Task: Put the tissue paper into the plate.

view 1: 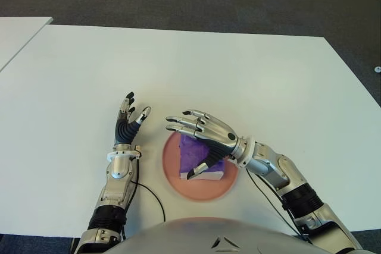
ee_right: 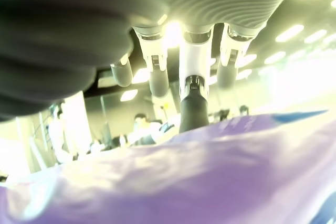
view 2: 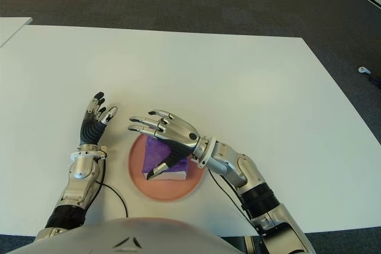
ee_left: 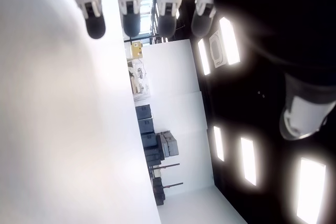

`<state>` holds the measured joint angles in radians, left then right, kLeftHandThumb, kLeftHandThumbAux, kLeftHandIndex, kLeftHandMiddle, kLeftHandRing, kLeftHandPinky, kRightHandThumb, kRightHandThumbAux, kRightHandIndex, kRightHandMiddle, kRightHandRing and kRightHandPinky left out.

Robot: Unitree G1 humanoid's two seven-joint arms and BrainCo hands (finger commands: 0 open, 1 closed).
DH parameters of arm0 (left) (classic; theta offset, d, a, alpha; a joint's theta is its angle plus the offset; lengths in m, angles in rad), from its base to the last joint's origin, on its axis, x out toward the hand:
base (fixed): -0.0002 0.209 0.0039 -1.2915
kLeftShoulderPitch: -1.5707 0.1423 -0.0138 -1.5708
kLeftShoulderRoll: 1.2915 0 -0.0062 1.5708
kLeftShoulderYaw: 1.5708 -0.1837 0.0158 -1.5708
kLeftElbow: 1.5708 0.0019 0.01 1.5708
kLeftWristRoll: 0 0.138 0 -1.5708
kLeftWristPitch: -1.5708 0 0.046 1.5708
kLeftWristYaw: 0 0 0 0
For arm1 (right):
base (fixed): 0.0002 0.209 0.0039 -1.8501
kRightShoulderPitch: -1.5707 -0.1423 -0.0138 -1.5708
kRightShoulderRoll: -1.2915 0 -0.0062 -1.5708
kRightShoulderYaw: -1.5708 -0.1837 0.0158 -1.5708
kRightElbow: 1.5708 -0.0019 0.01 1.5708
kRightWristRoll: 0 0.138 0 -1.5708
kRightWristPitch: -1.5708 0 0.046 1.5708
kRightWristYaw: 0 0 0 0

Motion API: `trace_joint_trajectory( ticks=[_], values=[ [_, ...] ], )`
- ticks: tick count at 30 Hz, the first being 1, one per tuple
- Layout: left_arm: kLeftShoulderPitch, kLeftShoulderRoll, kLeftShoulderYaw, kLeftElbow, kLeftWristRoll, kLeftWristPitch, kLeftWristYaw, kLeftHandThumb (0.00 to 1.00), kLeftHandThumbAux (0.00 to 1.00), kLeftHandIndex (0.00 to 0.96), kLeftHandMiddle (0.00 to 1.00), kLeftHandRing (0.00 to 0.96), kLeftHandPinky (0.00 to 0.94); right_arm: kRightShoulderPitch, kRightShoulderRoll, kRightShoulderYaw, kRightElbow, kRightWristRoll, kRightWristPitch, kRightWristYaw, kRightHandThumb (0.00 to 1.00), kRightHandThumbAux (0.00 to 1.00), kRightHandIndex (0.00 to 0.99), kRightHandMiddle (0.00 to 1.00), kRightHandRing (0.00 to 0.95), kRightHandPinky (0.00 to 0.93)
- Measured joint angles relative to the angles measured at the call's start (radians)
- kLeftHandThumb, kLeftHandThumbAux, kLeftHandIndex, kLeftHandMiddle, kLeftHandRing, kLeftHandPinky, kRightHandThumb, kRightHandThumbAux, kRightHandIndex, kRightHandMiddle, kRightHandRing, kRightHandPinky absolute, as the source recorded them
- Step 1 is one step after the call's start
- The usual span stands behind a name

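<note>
On the plate [view 1: 172, 165], tissue paper [view 1: 191, 153] lengthwise toward the robot.

The right hand [view 1: 205, 132] reaches leftward, fingers extended, thumb angled down; the left hand [view 1: 128, 124] (fingers spread) points far.

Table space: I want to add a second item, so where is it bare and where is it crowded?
The white table is bare across its far half and its right side, beyond the right hand. The far left corner is free too. It is crowded near the robot: the left hand shows just left of the pink plate, which holds the purple tissue pack under the open right hand.
</note>
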<state>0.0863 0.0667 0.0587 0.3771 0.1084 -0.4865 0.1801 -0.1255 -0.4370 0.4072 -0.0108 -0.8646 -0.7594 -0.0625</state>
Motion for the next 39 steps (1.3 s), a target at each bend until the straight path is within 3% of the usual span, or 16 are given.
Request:
trace_joint_trajectory(
  ticks=[8, 13, 24, 29, 35, 39],
  values=[
    [-0.004, 0.002, 0.002, 0.014, 0.000, -0.019, 0.000, 0.000, 0.490, 0.000, 0.000, 0.000, 0.000, -0.002, -0.006, -0.001, 0.004, -0.010, 0.009, -0.025, 0.062, 0.295, 0.000, 0.000, 0.000, 0.000],
    [-0.010, 0.003, 0.004, 0.023, 0.000, -0.023, 0.000, 0.000, 0.492, 0.000, 0.000, 0.000, 0.000, -0.022, -0.011, -0.013, 0.017, 0.059, 0.009, -0.004, 0.064, 0.302, 0.000, 0.000, 0.000, 0.000],
    [-0.024, 0.004, 0.006, 0.037, -0.001, -0.034, 0.000, 0.000, 0.493, 0.000, 0.000, 0.000, 0.000, -0.077, -0.010, -0.059, 0.018, 0.294, 0.009, 0.081, 0.094, 0.316, 0.000, 0.000, 0.000, 0.000],
    [-0.032, 0.004, 0.009, 0.034, -0.001, -0.039, 0.000, 0.000, 0.496, 0.000, 0.000, 0.000, 0.000, -0.088, -0.022, -0.089, 0.025, 0.479, 0.021, 0.163, 0.108, 0.307, 0.000, 0.000, 0.000, 0.000],
    [-0.035, -0.001, 0.014, 0.040, -0.003, -0.040, 0.001, 0.000, 0.492, 0.000, 0.000, 0.000, 0.000, -0.116, -0.028, -0.194, 0.002, 0.717, 0.132, 0.244, 0.133, 0.291, 0.000, 0.000, 0.000, 0.000],
    [-0.035, -0.006, 0.018, 0.044, -0.008, -0.042, 0.001, 0.000, 0.488, 0.000, 0.000, 0.000, 0.000, -0.123, -0.019, -0.274, 0.059, 0.798, 0.157, 0.244, 0.133, 0.290, 0.000, 0.000, 0.000, 0.000]
  ],
)
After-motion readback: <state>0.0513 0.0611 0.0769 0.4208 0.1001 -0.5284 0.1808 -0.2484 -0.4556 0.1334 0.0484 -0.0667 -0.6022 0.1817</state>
